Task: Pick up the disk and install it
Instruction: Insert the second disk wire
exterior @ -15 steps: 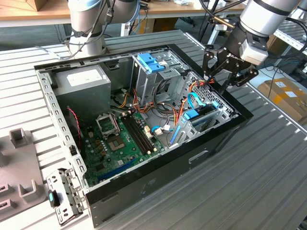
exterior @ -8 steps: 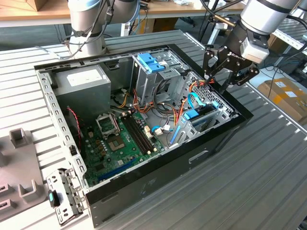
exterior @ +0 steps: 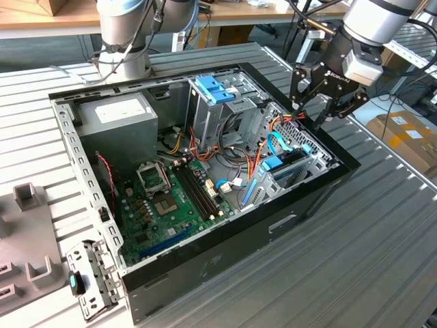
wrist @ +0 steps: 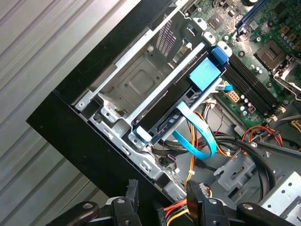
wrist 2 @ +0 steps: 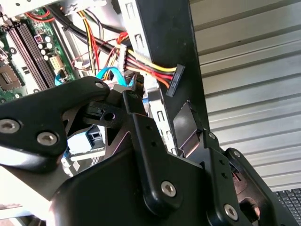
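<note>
Scene: an open computer case point(exterior: 205, 270) lies on its side on a slatted metal table point(exterior: 369, 260), with the motherboard point(exterior: 171, 205) exposed and the power supply point(exterior: 119, 109) in the far corner on the exterior view's left
Disk: the disk point(wrist: 174, 115) stands on edge inside the drive cage point(wrist: 136, 80), against the case wall on the exterior view's right; its light blue carrier rail and pull tab face up, and it looks pushed in level with the cage frame
Gripper: the gripper point(exterior: 319, 113) hangs over that same wall of the case, just above the far end of the cage; in the first wrist view its fingers point(wrist: 129, 200) stand apart with nothing between them, so it is open and empty, and clear of the disk
Cables: a light blue data cable point(wrist: 202, 146) loops just beside the end of the disk, and a bundle of red, yellow and orange power wires point(wrist: 188, 172) runs under the fingertips
Step in hand: judging by how things lie, the disk is already in its bay and let go; whether it has latched fully, or is plugged in, cannot be told
Next move calls for: any further motion here needs a path clear of the loose wires and the black case edge, both near the fingers
</note>
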